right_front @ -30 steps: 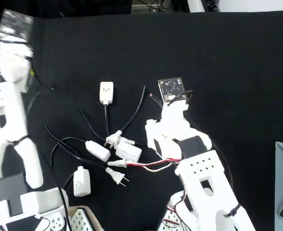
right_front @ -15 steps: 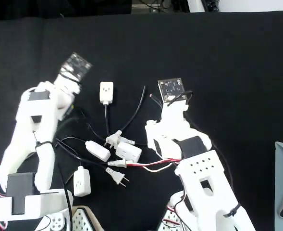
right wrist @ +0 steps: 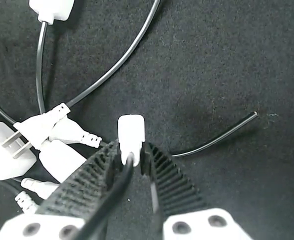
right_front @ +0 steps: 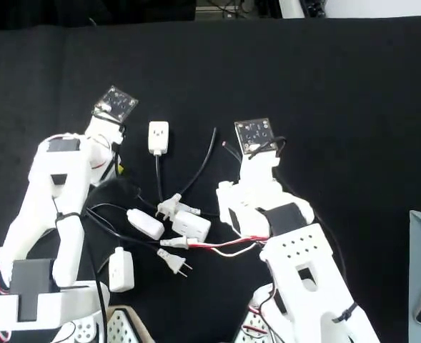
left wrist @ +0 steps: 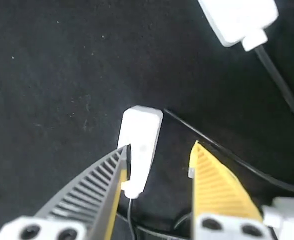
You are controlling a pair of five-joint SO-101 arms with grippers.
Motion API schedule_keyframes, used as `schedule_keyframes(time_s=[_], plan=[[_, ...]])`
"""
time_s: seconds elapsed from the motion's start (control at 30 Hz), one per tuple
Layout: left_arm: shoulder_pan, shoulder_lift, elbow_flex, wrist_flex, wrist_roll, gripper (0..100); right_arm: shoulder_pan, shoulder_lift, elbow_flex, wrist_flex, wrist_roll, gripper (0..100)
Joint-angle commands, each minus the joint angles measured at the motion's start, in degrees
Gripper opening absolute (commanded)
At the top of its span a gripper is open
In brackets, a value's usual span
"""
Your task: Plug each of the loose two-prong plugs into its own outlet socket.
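Black table (right_front: 353, 107), high view: white plugs and sockets (right_front: 191, 226) lie at 8 o'clock between the arms. Left wrist view: the left gripper (left wrist: 157, 146) stands wide around a white block (left wrist: 141, 142). Right wrist view: the right gripper (right wrist: 132, 148) pinches a small white plug (right wrist: 131, 127).

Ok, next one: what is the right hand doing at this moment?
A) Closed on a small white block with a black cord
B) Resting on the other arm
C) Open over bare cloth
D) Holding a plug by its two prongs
A: in the right wrist view the right hand is closed on the small white block, and the block's black cord runs back between its fingers.
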Motion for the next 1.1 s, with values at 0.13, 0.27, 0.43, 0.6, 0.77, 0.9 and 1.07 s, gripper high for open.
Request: schedule_keyframes(time_s=[0.13, 0.27, 0.43, 0.6, 0.77, 0.9, 1.07], plan=[[-6.55, -1.85, -11.65, 1.32, 6.24, 20, 0.62, -0.4, -0.4, -0.88, -0.35, 1.1], [-9.89, -1.23, -11.56, -5.36, 9.23, 18, 0.62, -0.4, -0.4, -0.88, -0.35, 1.1], [-10.42, 7.03, -11.03, -8.62, 10.2, 7, 0.62, -0.4, -0.48, -0.88, -0.35, 1.1], [-9.19, 13.54, -10.68, -8.44, 10.2, 4, 0.62, -0.4, -0.4, -0.88, -0.35, 1.1], [-5.32, 11.34, -10.33, -1.23, 10.2, 4, 0.62, -0.4, -0.4, -0.88, -0.35, 1.1], [-1.54, 5.89, -8.75, 3.87, 10.2, 4, 0.62, -0.4, -0.4, -0.88, -0.35, 1.1], [2.86, 0.97, -2.07, 4.04, 10.2, 4, 0.62, -0.4, -0.31, -0.88, -0.26, 1.1]])
